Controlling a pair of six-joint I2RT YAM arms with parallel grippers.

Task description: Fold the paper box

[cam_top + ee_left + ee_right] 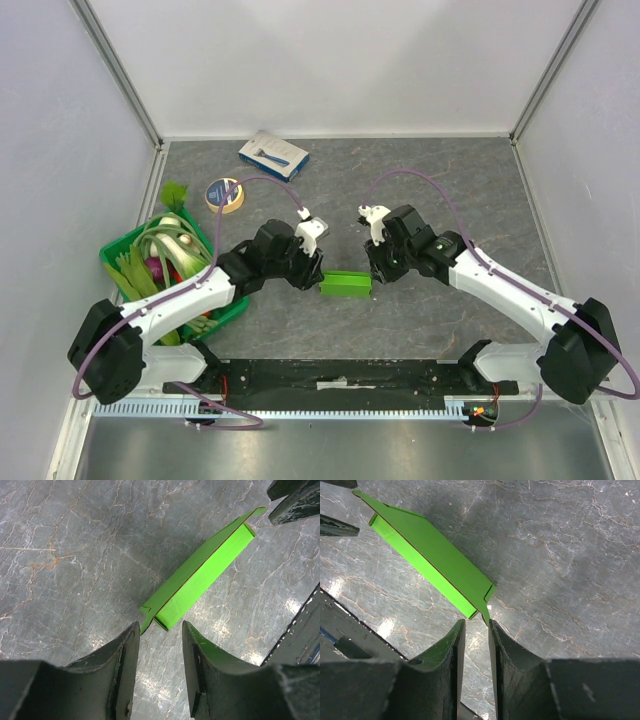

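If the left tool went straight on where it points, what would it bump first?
Probably the near end of the paper box, right in front of the left tool, though the depth is hard to judge.

Lab-type robot test cell, not a home or shop. Enclosed booth: plain white panel walls [330, 60] w/ aluminium corner posts [120, 70], grey stone-look tabletop [450, 180]. Left arm [190, 295] and right arm [510, 285] sit on a black base plate [340, 375] at near edge, purple cables [270, 185] looped over them, slotted strip [330, 410] along front. Misc props laid out: green crate [120, 255] w/ veg, tape roll [224, 193], blue-white carton [273, 153].
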